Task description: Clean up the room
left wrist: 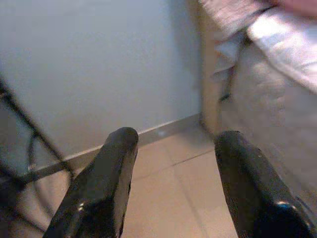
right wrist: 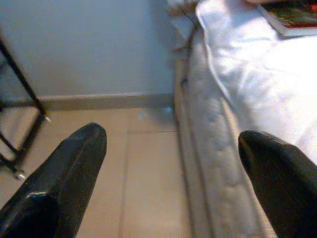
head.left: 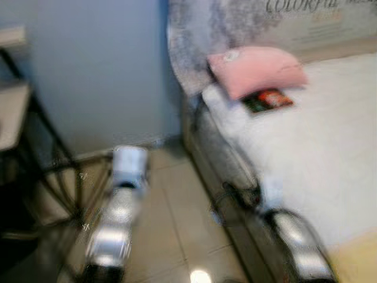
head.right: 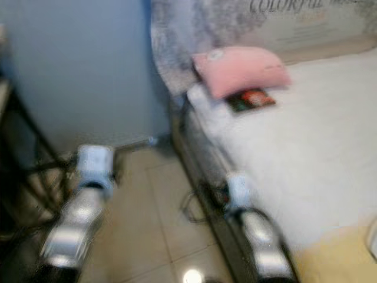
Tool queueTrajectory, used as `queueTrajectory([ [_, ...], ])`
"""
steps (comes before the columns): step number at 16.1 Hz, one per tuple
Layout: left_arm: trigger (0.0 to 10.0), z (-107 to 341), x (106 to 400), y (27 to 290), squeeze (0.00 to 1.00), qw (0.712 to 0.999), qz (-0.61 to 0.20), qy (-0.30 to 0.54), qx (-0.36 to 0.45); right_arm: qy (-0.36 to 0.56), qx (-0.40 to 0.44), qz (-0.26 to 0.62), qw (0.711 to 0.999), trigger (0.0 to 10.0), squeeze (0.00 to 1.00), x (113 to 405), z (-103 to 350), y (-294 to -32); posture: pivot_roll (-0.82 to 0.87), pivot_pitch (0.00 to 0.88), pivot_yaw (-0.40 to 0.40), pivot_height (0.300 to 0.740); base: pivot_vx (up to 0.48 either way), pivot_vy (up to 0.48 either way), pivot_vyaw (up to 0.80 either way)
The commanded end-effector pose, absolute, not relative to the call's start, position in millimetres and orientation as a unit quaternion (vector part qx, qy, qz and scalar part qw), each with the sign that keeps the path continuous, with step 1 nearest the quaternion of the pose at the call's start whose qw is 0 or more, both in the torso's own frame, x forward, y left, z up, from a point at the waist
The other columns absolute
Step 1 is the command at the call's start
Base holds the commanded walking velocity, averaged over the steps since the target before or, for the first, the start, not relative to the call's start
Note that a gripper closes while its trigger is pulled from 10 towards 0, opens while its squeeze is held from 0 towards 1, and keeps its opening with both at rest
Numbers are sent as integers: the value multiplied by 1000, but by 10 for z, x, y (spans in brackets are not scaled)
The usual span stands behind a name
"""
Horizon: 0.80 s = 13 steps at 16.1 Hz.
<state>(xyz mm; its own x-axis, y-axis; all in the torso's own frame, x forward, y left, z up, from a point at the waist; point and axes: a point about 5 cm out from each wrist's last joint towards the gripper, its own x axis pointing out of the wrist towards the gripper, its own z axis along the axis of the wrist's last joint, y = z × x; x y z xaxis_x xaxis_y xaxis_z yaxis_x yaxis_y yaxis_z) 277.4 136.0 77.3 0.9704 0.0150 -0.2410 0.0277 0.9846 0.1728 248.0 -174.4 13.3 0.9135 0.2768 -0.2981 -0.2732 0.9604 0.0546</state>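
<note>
- Left wrist view: left tool spread wide, empty, over floor.
- Right tool wide, empty, beside bed.
- Book lies under pink pillow; blurred walking risks clipping the bed frame.

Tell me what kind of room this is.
Most likely a bedroom: a white-covered bed stands against the pale blue wall, with a soft pink pillow and a dark, red-patterned book on it.

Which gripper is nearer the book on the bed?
Right. The right gripper, open, hangs beside the mattress edge with the book ahead of it. The left gripper, open, is over the floor tiles, farther from the bed.
</note>
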Motion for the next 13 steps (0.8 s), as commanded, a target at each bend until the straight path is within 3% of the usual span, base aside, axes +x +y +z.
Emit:
queueTrajectory([
  [1,10000,810,2781,1509,0,988,13,114,105,129,16,157,979,10000,188,2564,228,-1616,0,0,1,740,480,0,575],
  [7,10000,820,2795,1510,0,988,9,111,111,133,11,159,978,10000,212,2564,201,-1608,6,0,-3,740,480,0,573],
  [8,10000,819,2801,1528,0,987,10,112,113,136,15,152,979,10000,145,2565,189,-1623,7,0,-3,740,480,0,725],
  [13,10000,814,2821,1597,0,987,12,112,119,123,8,139,983,10000,157,2557,211,-1665,7,0,-1,740,480,0,666],
])
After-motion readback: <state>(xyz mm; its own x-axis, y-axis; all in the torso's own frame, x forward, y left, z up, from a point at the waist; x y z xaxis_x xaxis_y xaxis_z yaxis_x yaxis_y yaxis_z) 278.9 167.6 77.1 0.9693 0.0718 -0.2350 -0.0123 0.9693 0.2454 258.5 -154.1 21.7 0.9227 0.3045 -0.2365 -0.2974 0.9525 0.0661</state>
